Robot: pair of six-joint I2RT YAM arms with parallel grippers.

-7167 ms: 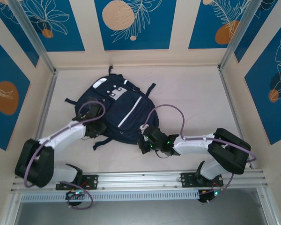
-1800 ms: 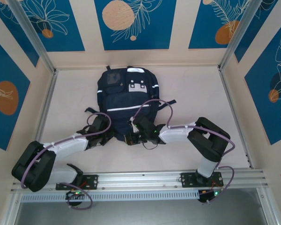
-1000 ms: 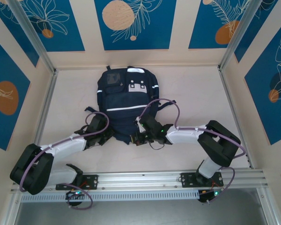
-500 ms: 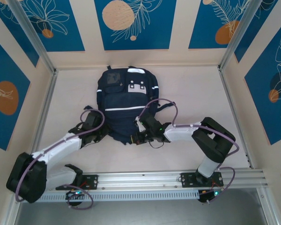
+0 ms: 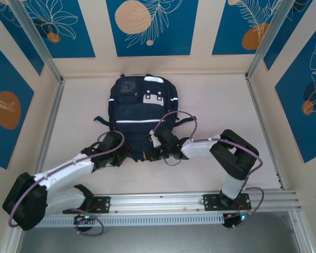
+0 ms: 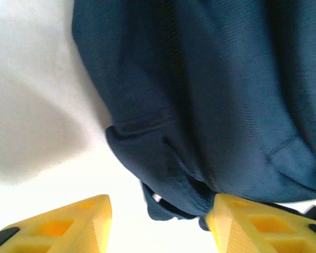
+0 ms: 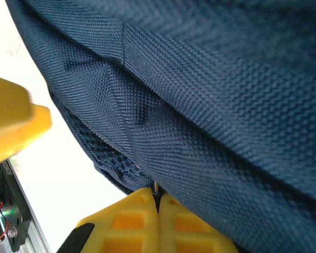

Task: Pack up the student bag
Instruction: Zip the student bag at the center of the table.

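Overhead light: bright and even for you across the table [image 5: 216, 105], soft short shadows tucked under the arms [image 5: 68, 168].
Overhead detail: slightly soft; the student bag [image 5: 142, 124] still shows its white stripe and tags.
Overhead edges: frame posts [image 5: 37, 39] lean out toward 11 and 1 o'clock, a wide-lens stretch.
Left wrist exposure: your table is blown white from 6 to 10 o'clock, with a grey soft-edged shadow at 9.
Left wrist focus: yellow fingers [image 6: 58, 226] of the left gripper [image 6: 158, 224] are fairly sharp at 7 and 5 o'clock.
Right wrist focus: weave crisp at centre for you, right gripper [image 7: 158, 196] fairly sharp at 6; the yellow block [image 7: 10, 124] at 9 is smeared.
Right wrist exposure: the table strip from 7 to 10 o'clock is washed out.
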